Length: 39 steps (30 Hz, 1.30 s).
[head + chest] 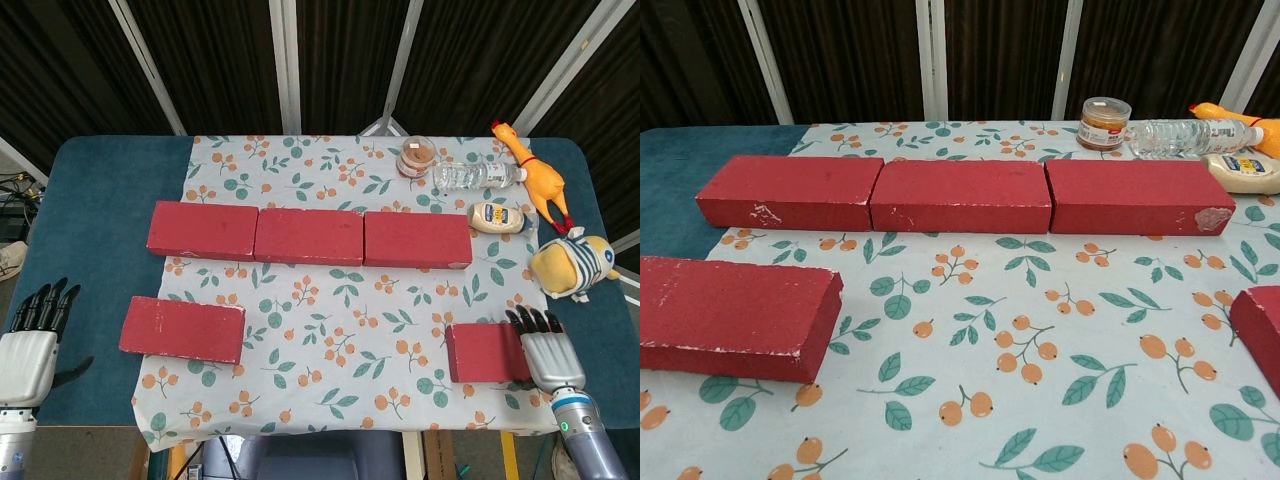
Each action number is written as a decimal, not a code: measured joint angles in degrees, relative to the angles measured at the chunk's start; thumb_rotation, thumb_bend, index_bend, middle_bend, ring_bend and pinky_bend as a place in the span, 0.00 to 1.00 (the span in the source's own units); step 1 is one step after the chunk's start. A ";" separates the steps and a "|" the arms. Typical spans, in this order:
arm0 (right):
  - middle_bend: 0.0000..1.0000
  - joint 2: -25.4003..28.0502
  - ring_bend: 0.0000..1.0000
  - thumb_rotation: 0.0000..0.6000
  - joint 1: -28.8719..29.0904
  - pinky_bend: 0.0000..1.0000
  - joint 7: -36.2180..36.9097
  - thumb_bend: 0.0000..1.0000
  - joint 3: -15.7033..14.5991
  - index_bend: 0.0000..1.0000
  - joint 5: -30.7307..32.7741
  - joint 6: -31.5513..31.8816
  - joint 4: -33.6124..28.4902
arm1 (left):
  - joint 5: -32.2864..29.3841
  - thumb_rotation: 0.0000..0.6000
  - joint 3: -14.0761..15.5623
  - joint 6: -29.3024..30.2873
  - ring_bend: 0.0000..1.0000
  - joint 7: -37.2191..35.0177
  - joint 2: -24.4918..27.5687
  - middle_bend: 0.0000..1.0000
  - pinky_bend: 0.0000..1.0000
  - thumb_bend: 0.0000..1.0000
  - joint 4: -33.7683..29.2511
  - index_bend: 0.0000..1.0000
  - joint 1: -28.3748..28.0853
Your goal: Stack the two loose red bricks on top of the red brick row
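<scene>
The left robot hand (28,350) hangs at the near left corner of the bench (95,200), over the blue cover, with its fingers straight and apart and nothing in them. Just to its right, on the flowered cloth (340,300), lies the left loose brick (182,329), flat and well apart from the hand. Behind it the red brick row (308,236) runs across the cloth, its bricks touching end to end, with nothing on top. The right loose brick (487,352) lies near the front right edge of the cloth. The right robot hand (541,350) is still moving at this brick's right end and covers it; the fingers are stretched out, and I cannot tell if they grip the brick or only touch it. Behind the row, at the right, stand a small jar (416,157), a water bottle (478,175) on its side, a sauce bottle (498,217), a rubber chicken (530,175) and a plush toy (572,266). In the chest view no hand shows, and the right loose brick is cut off by the frame edge
</scene>
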 measured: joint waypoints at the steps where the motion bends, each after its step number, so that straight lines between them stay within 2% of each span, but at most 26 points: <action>1: 0.00 -0.14 0.00 1.00 0.21 0.00 -0.28 0.06 0.01 0.00 0.42 -0.20 0.15 | 0.04 1.00 -0.01 0.09 0.00 0.04 -0.04 0.00 0.11 0.01 0.01 0.00 0.02; 13: 0.00 -0.33 0.00 1.00 1.64 0.00 -1.47 0.06 -0.33 0.00 2.77 -1.18 0.82 | 0.62 1.00 0.23 0.60 0.00 1.19 -0.55 0.00 0.11 0.01 0.00 0.00 0.29; 26: 0.00 2.59 0.00 1.00 0.63 0.00 -0.74 0.06 -1.25 0.00 2.09 1.93 -2.45 | 0.50 1.00 0.15 0.52 0.00 1.17 -0.61 0.00 0.11 0.01 -0.03 0.00 0.25; 39: 0.00 0.83 0.00 1.00 1.75 0.00 -1.84 0.06 -2.01 0.00 3.74 0.20 -0.67 | 0.38 1.00 0.19 0.27 0.00 1.51 -0.72 0.00 0.11 0.01 -0.07 0.00 0.18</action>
